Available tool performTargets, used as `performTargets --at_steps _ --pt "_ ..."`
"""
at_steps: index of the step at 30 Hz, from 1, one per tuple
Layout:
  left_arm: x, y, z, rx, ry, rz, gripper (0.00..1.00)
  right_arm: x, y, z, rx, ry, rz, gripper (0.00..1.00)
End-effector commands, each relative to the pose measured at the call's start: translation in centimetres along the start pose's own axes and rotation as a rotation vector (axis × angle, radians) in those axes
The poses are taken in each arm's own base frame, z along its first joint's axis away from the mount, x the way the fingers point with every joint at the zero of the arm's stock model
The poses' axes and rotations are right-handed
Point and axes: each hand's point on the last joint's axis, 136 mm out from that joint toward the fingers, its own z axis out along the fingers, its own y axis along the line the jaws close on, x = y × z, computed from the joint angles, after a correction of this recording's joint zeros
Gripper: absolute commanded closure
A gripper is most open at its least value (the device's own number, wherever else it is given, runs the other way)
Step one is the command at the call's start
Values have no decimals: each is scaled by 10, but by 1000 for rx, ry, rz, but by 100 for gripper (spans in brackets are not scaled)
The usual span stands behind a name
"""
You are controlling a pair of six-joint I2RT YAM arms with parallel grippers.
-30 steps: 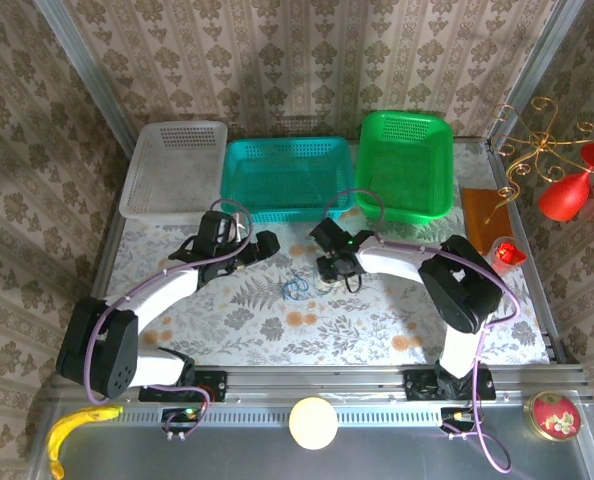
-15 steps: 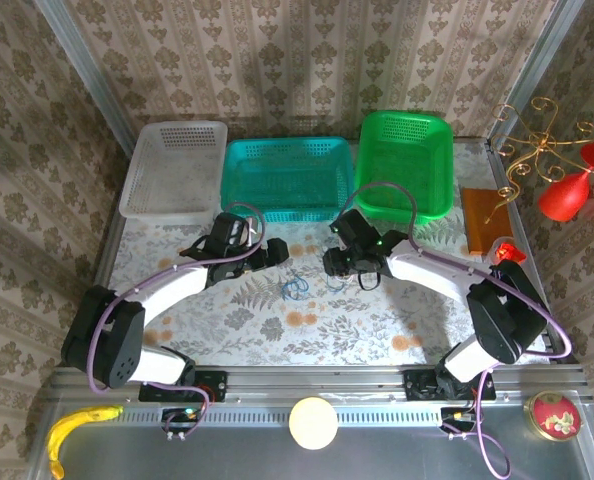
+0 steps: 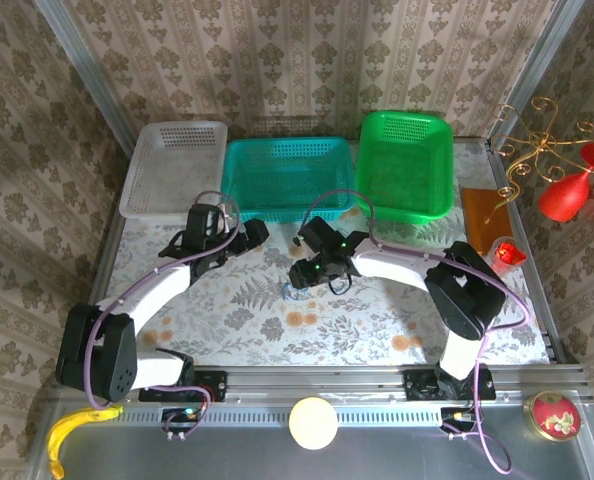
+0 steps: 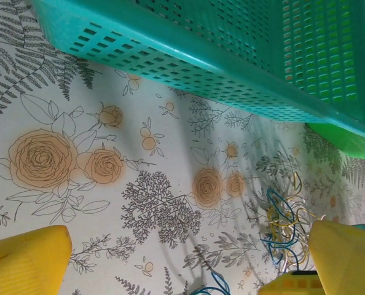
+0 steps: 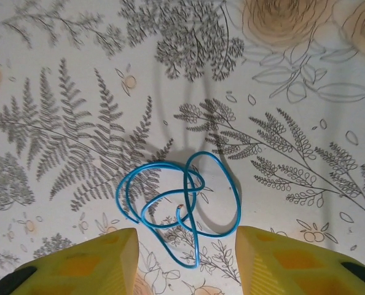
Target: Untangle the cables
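Cables [image 3: 291, 291] lie on the flowered table [image 3: 377, 330], out in the middle, in front of three baskets lined along the far edge: white basket [image 3: 172, 170] at left, teal basket [image 3: 287, 178] in the centre, green basket [image 3: 405, 165] at right. Both arms reach in toward that middle patch. The left gripper [image 3: 254, 236] hangs near the teal basket's front wall. From its wrist camera its yellow fingers [image 4: 26, 261] stand wide apart, with cloth, a blue cord and the other gripper's fingertip in view between them. A small tangle [image 4: 284, 230] of blue and yellowish cords lies on the cloth just beside its right-hand finger, off to the side of the gap. The right gripper [image 3: 298, 276] hovers right over the cables, and here's the close look: its jaws are spread, and the blue coil [image 5: 182, 206], a loose double loop lying flat, sits squarely in the gap between the two yellow pads [image 5: 78, 264], just ahead of the tips. Whether either pad touches the cord, I cannot tell.
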Motion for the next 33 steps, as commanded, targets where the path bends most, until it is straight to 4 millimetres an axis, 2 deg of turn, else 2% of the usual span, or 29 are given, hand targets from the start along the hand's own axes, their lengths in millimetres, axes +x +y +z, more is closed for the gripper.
performTargets --at_steps 1,7,9,12,13,14,19,23,28,29,32,33 --pt "-14 -19 -12 56 -30 -4 0 3 2 9 -16 27 8 55" --pt "-16 -23 -18 75 -39 3 0 5 -3 21 -1 44 15 65" --pt "-15 -23 -19 77 -40 4 0 2 -3 22 -5 43 17 74" --pt "-13 -25 -21 93 -39 10 0 -5 2 9 -26 17 15 94" --pt "-13 -26 -21 99 -41 10 0 -10 3 1 -35 -3 16 99" --pt "-13 -27 -22 108 -41 10 0 -15 5 -10 -45 -25 21 100" --pt "-11 -33 -25 141 -45 17 0 -42 17 -71 -129 -181 46 100" --pt "-11 -47 -28 202 -58 32 3 -60 21 -115 -199 -305 88 100" --pt "-13 -76 -29 307 -79 53 15 -80 19 -152 -248 -426 135 100" --pt "-12 -83 -29 326 -80 55 17 -84 20 -165 -263 -461 139 100" --pt "-15 -98 -28 365 -95 46 20 -91 20 -179 -284 -509 160 100" --pt "-8 -109 -27 392 -82 55 21 -92 19 -181 -287 -518 164 100"
